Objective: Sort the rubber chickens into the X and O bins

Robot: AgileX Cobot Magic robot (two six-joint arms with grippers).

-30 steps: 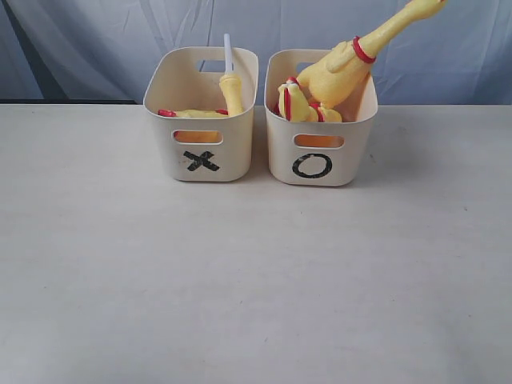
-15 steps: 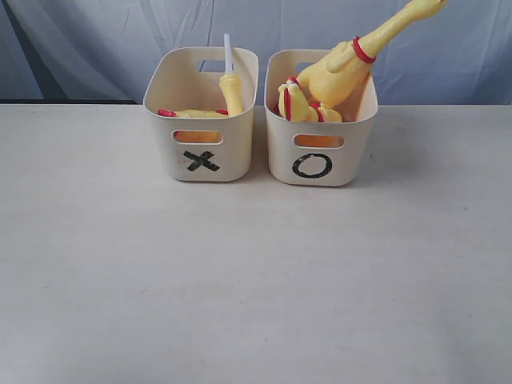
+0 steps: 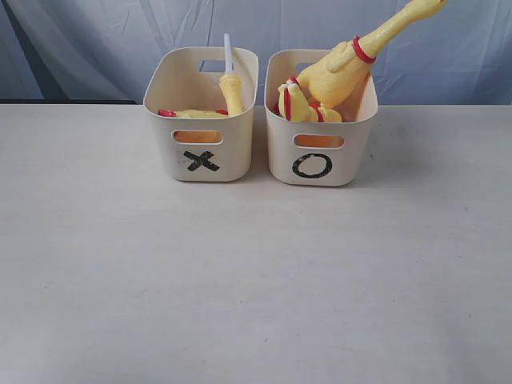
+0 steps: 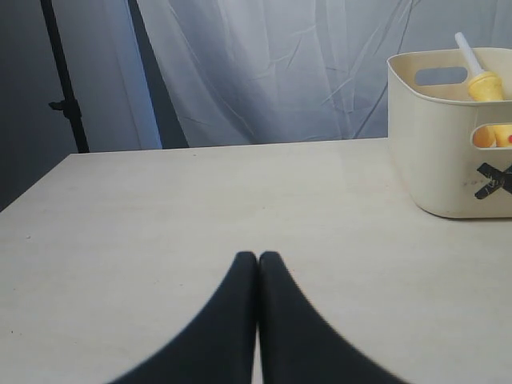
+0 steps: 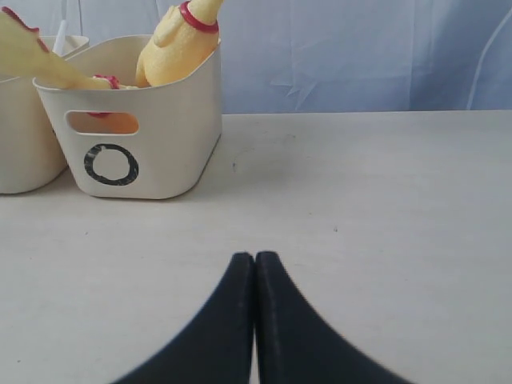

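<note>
Rubber chickens (image 3: 340,72), binned.
Likely soft, light; grasp neck. Left end effector (image 4: 257,260), right end effector (image 5: 254,260): closed, empty.

My left gripper (image 4: 258,258) and right gripper (image 5: 254,256) are plain black against the pale off-white table (image 3: 256,280). One cream plastic rectangular tub (image 3: 232,156) bears a black X, its twin cream tub (image 3: 280,156) a black O. The long rubber chickens (image 3: 336,72) are yellow with red bands; one shows a white tube (image 3: 228,50).
</note>
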